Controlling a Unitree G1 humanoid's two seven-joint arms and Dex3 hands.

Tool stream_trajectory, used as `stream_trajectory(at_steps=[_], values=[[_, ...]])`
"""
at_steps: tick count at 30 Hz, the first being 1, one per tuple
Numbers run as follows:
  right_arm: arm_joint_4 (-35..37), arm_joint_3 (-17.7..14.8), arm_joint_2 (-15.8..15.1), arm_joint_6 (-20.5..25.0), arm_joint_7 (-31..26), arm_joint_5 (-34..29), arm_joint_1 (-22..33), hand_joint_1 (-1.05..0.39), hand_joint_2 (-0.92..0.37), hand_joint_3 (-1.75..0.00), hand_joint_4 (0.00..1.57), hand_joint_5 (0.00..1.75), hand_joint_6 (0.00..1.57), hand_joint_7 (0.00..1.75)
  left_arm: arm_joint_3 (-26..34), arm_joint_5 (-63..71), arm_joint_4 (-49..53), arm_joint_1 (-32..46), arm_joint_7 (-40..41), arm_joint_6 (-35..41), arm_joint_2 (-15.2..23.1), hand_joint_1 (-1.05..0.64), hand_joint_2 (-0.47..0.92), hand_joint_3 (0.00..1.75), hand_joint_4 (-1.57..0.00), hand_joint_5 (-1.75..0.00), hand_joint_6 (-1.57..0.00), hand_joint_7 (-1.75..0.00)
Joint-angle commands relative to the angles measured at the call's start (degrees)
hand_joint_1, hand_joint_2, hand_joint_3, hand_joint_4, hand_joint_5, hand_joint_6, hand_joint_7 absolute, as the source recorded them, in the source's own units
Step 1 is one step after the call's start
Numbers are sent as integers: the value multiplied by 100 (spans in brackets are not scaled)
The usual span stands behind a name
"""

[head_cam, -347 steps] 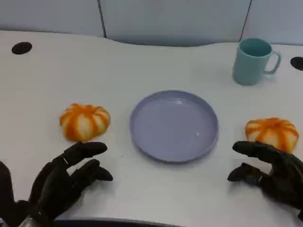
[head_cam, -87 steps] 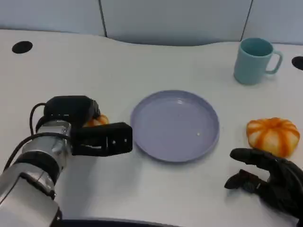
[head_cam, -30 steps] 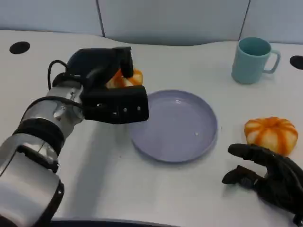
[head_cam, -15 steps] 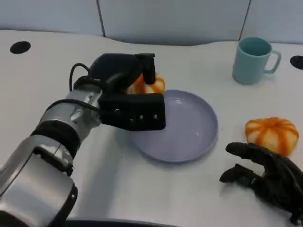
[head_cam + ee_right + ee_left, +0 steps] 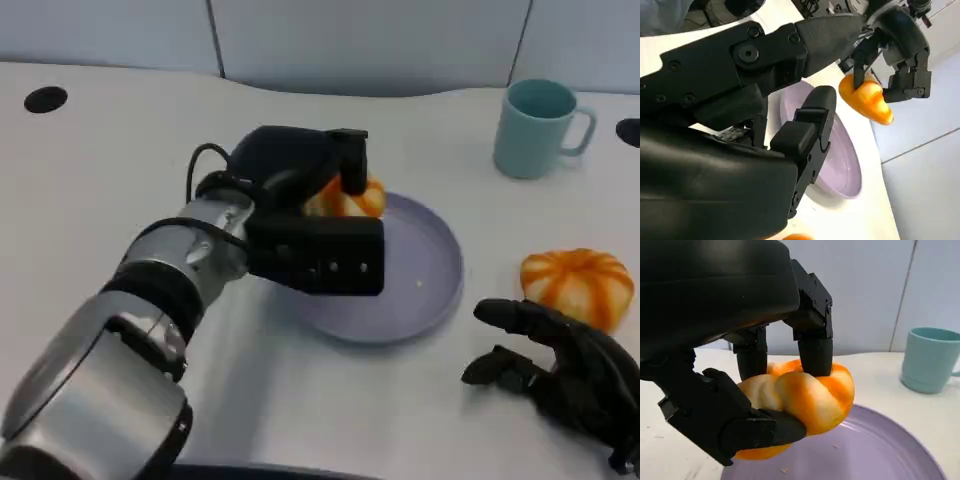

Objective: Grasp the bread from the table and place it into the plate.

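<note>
Left hand [image 5: 310, 215] gripped the bread [image 5: 805, 395], fingers clamped around it, holding it above the plate [image 5: 430, 270] at mid-table; right hand [image 5: 560, 375] rested near the front edge, fingers spread, beside a second bun [image 5: 577, 285]

The bread [image 5: 800, 400] in the left hand [image 5: 310, 215] is orange with pale cream stripes running over its lobes. A second bun [image 5: 577, 285] carries the same orange-and-cream striping. The plate [image 5: 430, 265] is a plain lavender purple. The mug [image 5: 540, 128] is a flat teal. Both the left hand and the right hand [image 5: 560, 375] are black, and the left forearm [image 5: 130, 340] is silver with black bands. The surface [image 5: 120, 170] is white, with a black round hole [image 5: 46, 99].
</note>
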Motion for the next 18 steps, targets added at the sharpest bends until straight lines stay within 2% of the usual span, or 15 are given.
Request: stream_trajectory(at_steps=[1, 13, 18], values=[[-321, 115, 40, 336, -218, -48, 264, -37, -92, -14, 52, 132, 63, 77, -108, 74, -12, -117, 1, -55, -166, -26, 47, 131, -99, -175, -74, -175], [-449, 148, 70, 356, -251, -11, 342, -37, -92, -13, 52, 132, 60, 81, -203, 85, 17, -78, -163, -71, -270, -26, 49, 132, -97, -175, -74, -175], [-429, 150, 78, 326, -231, -11, 337, -38, -92, -13, 53, 132, 61, 81, -275, 128, 36, -64, -140, 1, -291, -25, 45, 128, -98, -175, -75, -175]])
